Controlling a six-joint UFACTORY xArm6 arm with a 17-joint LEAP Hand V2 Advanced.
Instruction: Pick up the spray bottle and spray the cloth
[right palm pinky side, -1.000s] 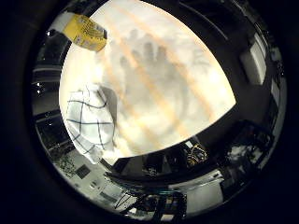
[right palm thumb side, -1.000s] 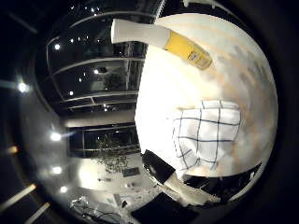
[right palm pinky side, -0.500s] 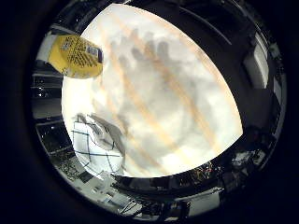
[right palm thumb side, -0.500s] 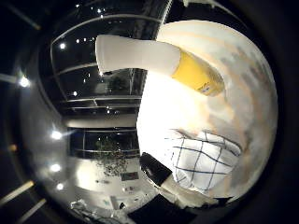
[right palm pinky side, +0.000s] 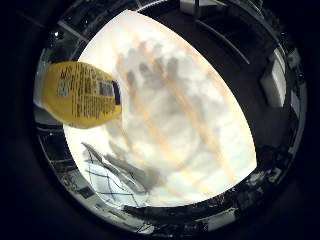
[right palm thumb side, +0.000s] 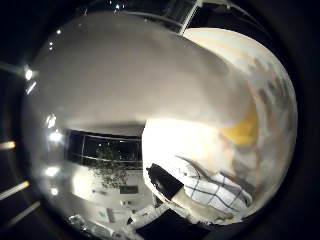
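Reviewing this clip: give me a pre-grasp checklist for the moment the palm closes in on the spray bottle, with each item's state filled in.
1. Spray bottle close to the palm: ok; its pale body fills much of the thumb-side view.
2. Bottle is inside the hand's span: cannot tell; no fingers show in either view.
3. Fingers open for the grasp: cannot tell.
4. Checked cloth lying on the table: ok; it sits near the table's edge.
5. Cloth apart from the bottle: ok; pale tabletop shows between them in the thumb-side view.
6. Trigger or nozzle facing the cloth: cannot tell; neither is visible.
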